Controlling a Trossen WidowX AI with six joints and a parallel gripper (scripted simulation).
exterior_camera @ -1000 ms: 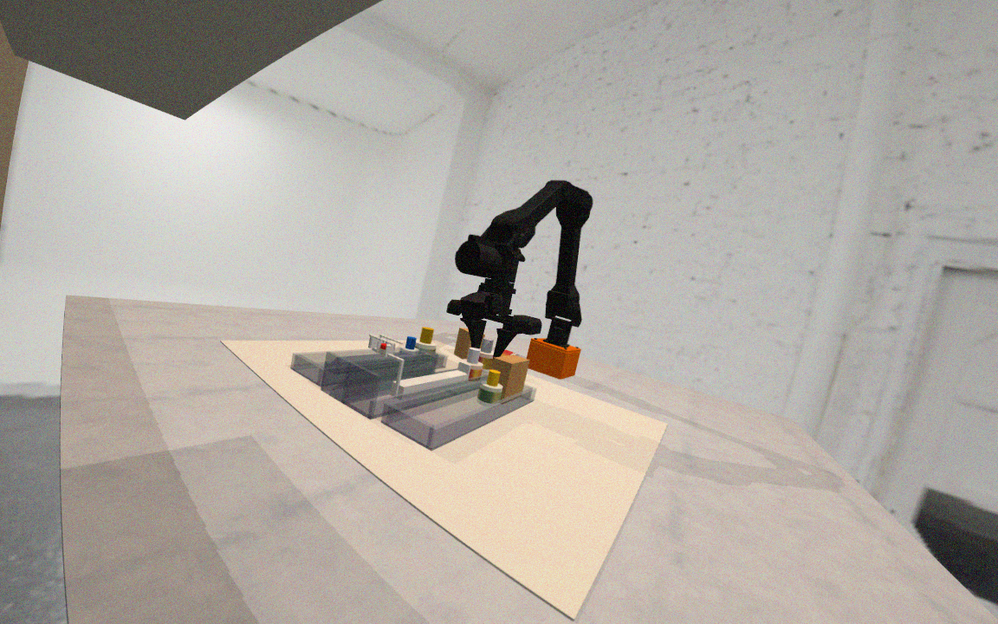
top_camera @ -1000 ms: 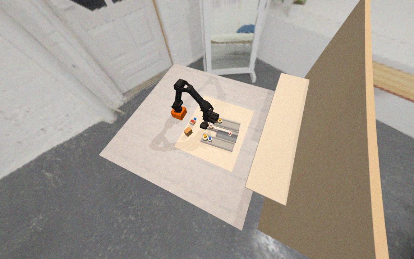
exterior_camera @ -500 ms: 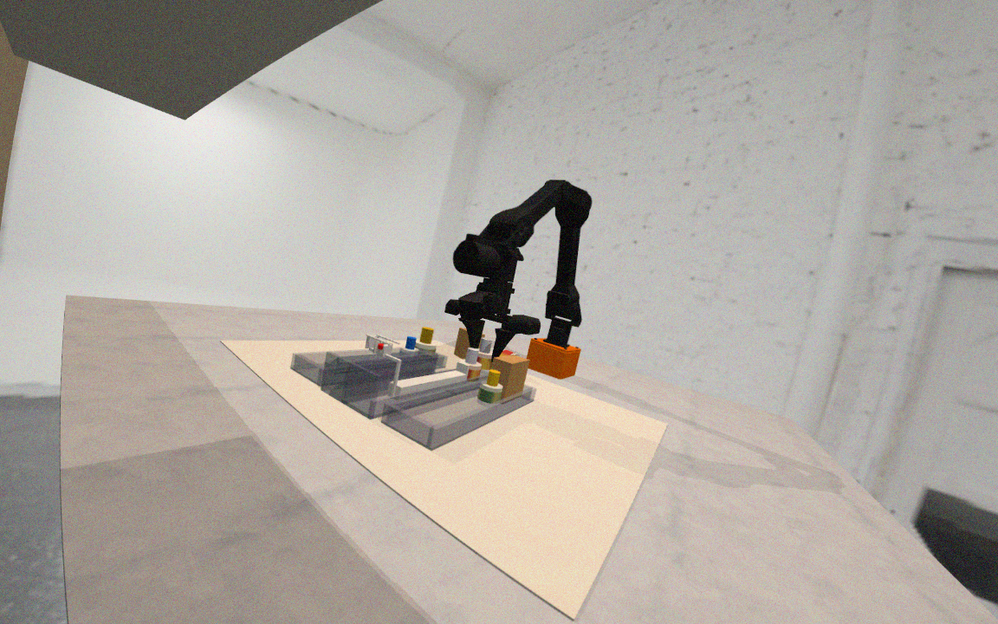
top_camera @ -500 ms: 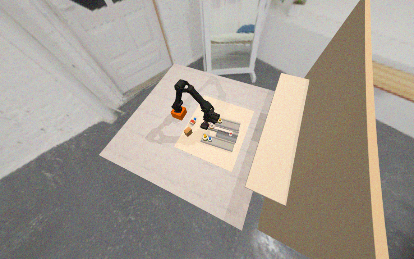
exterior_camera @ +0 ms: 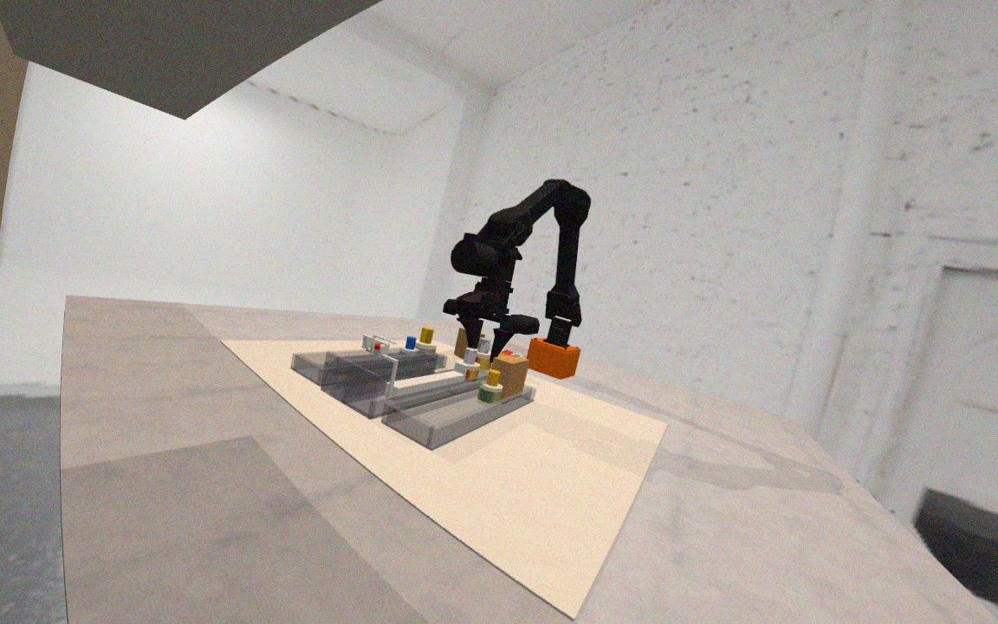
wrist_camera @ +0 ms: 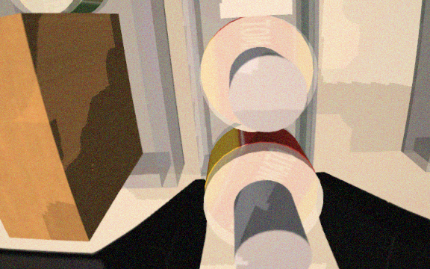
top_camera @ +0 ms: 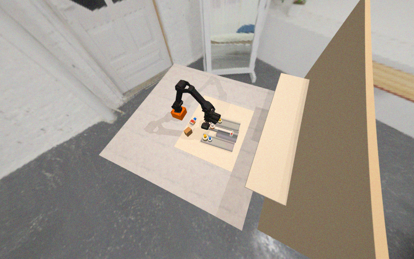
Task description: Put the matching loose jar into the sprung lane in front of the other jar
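The gripper [exterior_camera: 490, 347] hangs straight down at the mouth of the middle lane [wrist_camera: 304, 56], its jaws pinching the new jar [wrist_camera: 263, 187] by the body, one finger on each side. That grip from above makes sense: it leaves the jar's leading side bare, so the jar itself can do the pushing.

Directly ahead of the jaws, in line with them, stands the old jar [wrist_camera: 257, 71], already between the lane's grey walls. It looks the same: pale body, grey cap, a red and yellow band low down. From the wrist view the two seem to touch or nearly so; I cannot tell for certain. Beyond the old jar a pale slab [wrist_camera: 255, 8] lies along the lane, probably the pusher plate or its bar, though only its edge shows.

To one side of the jaws, just beside the lane mouth, sits a brown box [wrist_camera: 47, 123]. It crowds that flank, which I judge is why the hand keeps square to the lane and does not come in at an angle.

The held jar appears still in front of the low stop, not yet down on the lane floor. I'd say the next move calls for a slow, straight shove, keeping hold until the jar drops behind the stop, so the spring cannot kick the row forward.
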